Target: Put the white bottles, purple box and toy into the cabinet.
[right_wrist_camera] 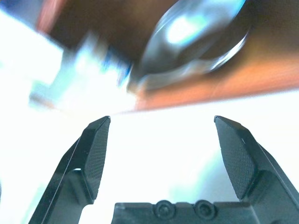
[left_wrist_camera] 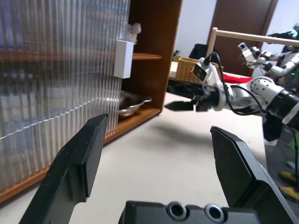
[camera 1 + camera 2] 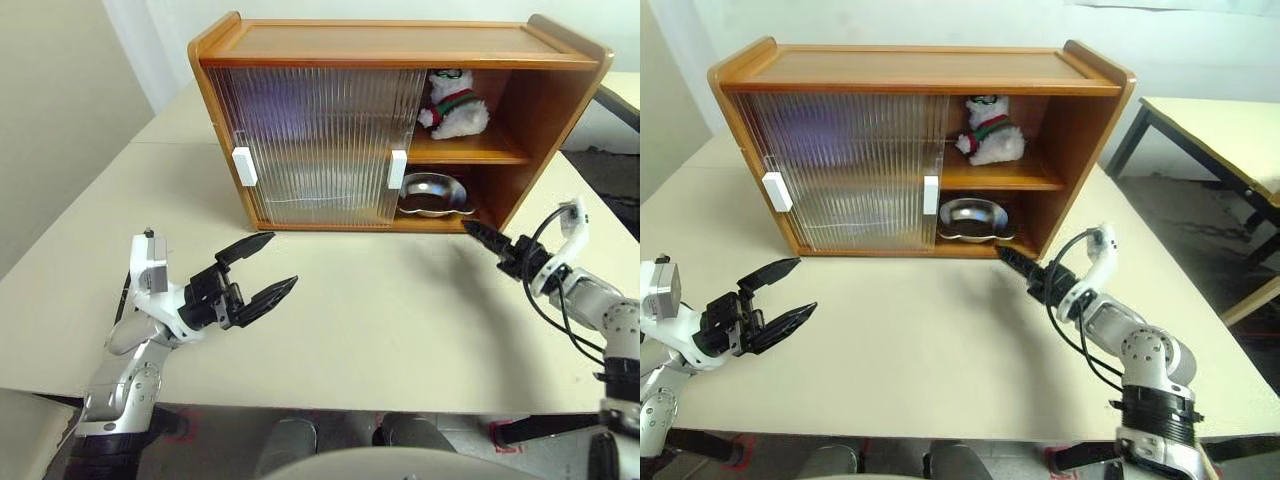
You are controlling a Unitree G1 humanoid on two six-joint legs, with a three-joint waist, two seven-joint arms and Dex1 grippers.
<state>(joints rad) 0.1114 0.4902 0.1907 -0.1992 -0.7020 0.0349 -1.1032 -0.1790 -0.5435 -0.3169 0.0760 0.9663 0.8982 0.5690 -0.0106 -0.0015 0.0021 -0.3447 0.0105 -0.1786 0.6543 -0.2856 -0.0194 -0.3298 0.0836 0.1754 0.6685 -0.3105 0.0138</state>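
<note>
Head view: pale surface [image 3: 380, 330] under cabinet [image 3: 400, 45]; toy [image 3: 455, 105] on upper shelf, above and beyond spread right gripper [image 3: 480, 235]. Left wrist: left gripper [image 2: 156, 154] spread, empty. Right wrist: bowl [image 1: 196, 37] just ahead.

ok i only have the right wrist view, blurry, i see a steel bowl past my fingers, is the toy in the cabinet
Observer: Yes. The toy sits on the upper shelf of the cabinet, directly above the steel bowl.
Operator: are the doors shut
Observer: No. Both ribbed sliding doors cover the robot's left side; the right side is open.
Operator: where is the other arm
Observer: The left gripper hovers open over the table, in front of the doors, holding nothing.
Operator: and mine
Observer: The right gripper is open and empty, just outside the lower shelf.
</note>
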